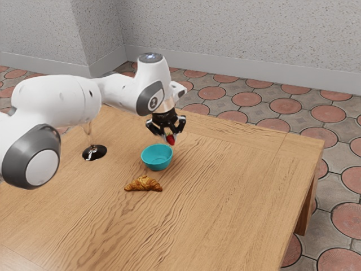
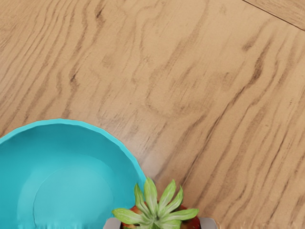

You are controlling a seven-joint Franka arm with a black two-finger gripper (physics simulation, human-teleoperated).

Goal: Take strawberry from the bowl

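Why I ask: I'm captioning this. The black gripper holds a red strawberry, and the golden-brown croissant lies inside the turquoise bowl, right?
No: the exterior view shows the croissant on the wooden table, outside the bowl. The gripper does hold the strawberry.

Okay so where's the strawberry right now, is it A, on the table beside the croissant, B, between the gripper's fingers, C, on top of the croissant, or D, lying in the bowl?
B: the gripper is shut on the strawberry, with a fingertip on either side of the fruit.
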